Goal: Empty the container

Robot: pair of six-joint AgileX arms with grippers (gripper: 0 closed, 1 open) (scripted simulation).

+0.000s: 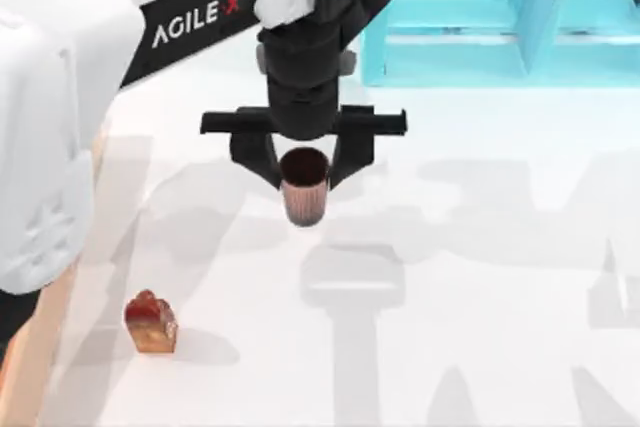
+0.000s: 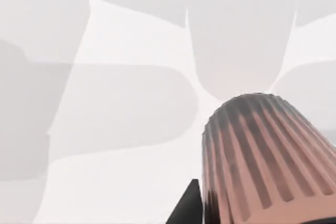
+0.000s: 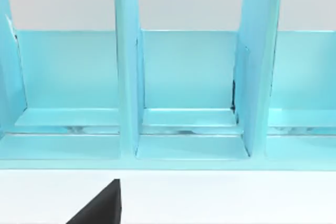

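Dark-red ribbed cup (image 1: 304, 190) between left gripper (image 1: 304, 179) fingers

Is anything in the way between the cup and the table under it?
No. The left hand holds the ribbed cup over bare table; the brown lump lies apart. The right hand faces the turquoise shelf.

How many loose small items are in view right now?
2. The dark-red ribbed cup is held between the fingers of the left tool, mid-table. The small brown block sits on the table near its left edge. The arm may hide others.
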